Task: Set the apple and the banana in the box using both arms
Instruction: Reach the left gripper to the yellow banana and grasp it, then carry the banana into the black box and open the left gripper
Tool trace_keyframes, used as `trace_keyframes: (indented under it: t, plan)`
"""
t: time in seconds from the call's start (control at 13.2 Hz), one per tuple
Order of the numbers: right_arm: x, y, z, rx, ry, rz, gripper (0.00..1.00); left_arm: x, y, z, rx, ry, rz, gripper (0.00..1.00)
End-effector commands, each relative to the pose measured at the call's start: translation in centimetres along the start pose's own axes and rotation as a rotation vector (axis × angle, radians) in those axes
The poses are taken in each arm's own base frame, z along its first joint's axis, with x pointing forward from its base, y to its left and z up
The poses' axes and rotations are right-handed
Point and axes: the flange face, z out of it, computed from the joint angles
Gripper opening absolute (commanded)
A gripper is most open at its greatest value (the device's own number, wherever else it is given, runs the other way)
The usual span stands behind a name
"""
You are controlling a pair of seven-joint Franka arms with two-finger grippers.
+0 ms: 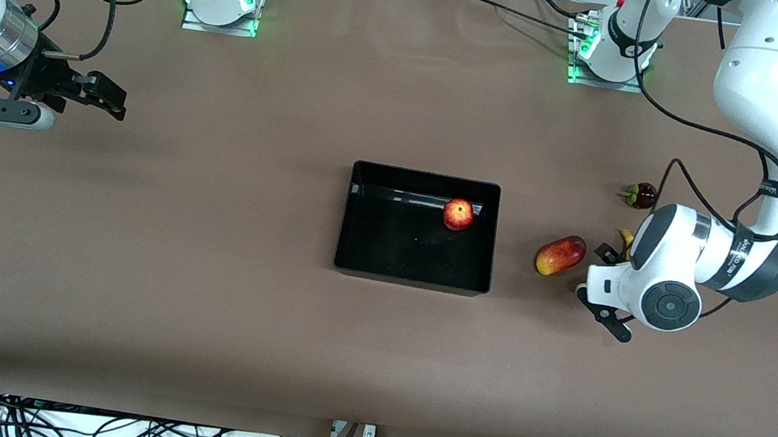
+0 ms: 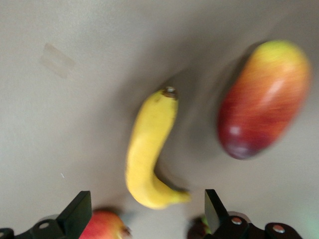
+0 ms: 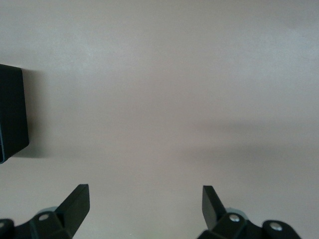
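The left gripper [image 2: 144,211], fingers spread wide and holding nothing, hangs over the banana [image 2: 149,152], which lies on the table [image 1: 201,299] between the fingertips in the left wrist view, beside the mango [image 1: 560,255] at the front view's right. At centre, the apple [image 1: 458,214] sits inside the box [image 1: 354,259], by its upper wall. At upper left, the right gripper [image 3: 144,211] waits, fingers apart.

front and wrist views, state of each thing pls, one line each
apple: lying in the box
box: open, holds only the apple
banana: on the table, not gripped
mango: on the table beside the box
left gripper: open, over the banana
right gripper: open, waiting over bare table
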Motion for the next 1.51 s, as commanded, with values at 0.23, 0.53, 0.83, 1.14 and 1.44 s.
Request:
trace_keyframes:
  t: [0.23,0.53,0.83,1.14,1.44]
  plan:
    - [-0.2,0.1,-0.2,-0.013,0.014,-0.007,1.00,-2.1,0.2,7.5,0.018,0.109,0.088,1.00]
    - [-0.2,0.1,-0.2,-0.013,0.014,-0.009,1.00,-2.4,0.0,5.5,0.035,0.101,0.162,0.00]
    - [-0.2,0.1,-0.2,-0.013,0.014,-0.010,1.00,-2.5,-0.3,-1.9,0.047,0.083,0.275,0.00]
    - [-0.2,0.1,-0.2,-0.013,0.014,-0.012,1.00,-0.6,2.8,-9.9,0.063,0.091,0.312,0.00]
    - [-0.2,0.1,-0.2,-0.013,0.014,-0.013,1.00,3.3,10.4,-14.8,-0.191,0.214,0.024,0.00]
